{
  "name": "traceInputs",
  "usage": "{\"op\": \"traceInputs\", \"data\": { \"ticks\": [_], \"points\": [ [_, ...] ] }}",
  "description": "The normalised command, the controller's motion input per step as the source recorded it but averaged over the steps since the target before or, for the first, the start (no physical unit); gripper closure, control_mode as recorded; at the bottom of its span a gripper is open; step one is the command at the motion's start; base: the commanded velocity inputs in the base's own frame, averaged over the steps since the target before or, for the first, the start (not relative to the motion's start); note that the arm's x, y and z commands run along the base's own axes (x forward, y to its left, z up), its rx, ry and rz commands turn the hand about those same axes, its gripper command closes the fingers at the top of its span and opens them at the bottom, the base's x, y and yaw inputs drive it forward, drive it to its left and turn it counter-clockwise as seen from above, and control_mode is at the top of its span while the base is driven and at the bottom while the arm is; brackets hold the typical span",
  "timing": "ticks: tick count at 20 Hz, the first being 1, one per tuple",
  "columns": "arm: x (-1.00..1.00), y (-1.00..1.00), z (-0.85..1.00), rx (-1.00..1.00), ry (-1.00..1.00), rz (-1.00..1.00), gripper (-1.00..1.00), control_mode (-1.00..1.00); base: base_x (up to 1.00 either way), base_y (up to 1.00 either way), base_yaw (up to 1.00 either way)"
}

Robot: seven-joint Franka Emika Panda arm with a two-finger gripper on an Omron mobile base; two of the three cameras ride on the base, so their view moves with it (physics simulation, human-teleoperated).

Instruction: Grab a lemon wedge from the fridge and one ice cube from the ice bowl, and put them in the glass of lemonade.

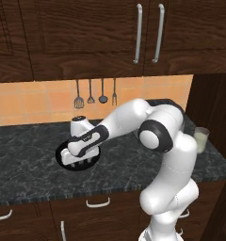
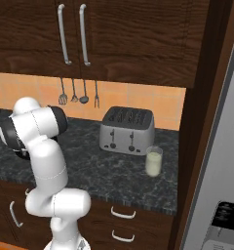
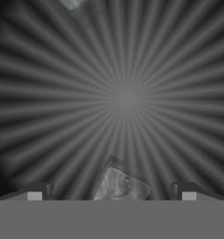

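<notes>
Down inside the ice bowl [image 1: 63, 160], on the dark marbled worktop [image 1: 30, 160] left of centre in the left base view. End effector [image 3: 111, 191] spread wide, released, with nothing between the jaws yet. In the hand view, fingertips [image 3: 34, 192] standing well apart over the bowl's ribbed, glossy floor, and one pale translucent ice cube [image 3: 119, 184] sitting between them, near the lower edge. A second pale piece [image 3: 72, 3] at the top edge, well apart from the first.

Ice-cube step in hand, by all appearances: lined up above the cube, not yet closed on it. Whether the tips already reach the cube's sides cannot be told.

Glass of lemonade [image 2: 153, 161] upright on the worktop just in front of the silver toaster [image 2: 127, 130], well apart from the bowl, toward the fridge [image 2: 221, 185] at the far right of the right base view. No judging from here whether a lemon wedge already lies in the glass.

Next, probably: settle a little lower so the cube lies squarely between the tips, close gently, lift clear of the rim, then swing across to the glass. Small, slick cube, likely to squirt out if pinched off-centre.
</notes>
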Motion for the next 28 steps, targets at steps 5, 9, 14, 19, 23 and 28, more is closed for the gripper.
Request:
{"op": "traceInputs", "data": {
  "ticks": [5, 9, 14, 19, 23, 28],
  "points": [
    [0.11, 0.0, -0.02, 0.0, 0.0, 0.0, -1.0, -1.0, 0.0, 0.0, 0.0],
    [0.01, 0.0, -0.06, 0.0, 0.0, 0.0, -1.0, -1.0, 0.0, 0.0, 0.0],
    [0.0, 0.0, 0.0, 0.0, 0.0, 0.0, 1.0, -1.0, 0.0, 0.0, 0.0],
    [0.0, 0.0, 0.0, 0.0, 0.0, 0.0, 1.0, -1.0, 0.0, 0.0, 0.0],
    [0.0, 0.0, 0.0, 0.0, 0.0, 0.0, 1.0, -1.0, 0.0, 0.0, 0.0],
    [0.0, -0.27, 0.16, 0.0, 0.0, 0.0, 1.0, -1.0, 0.0, 0.0, 0.0]
  ]
}}
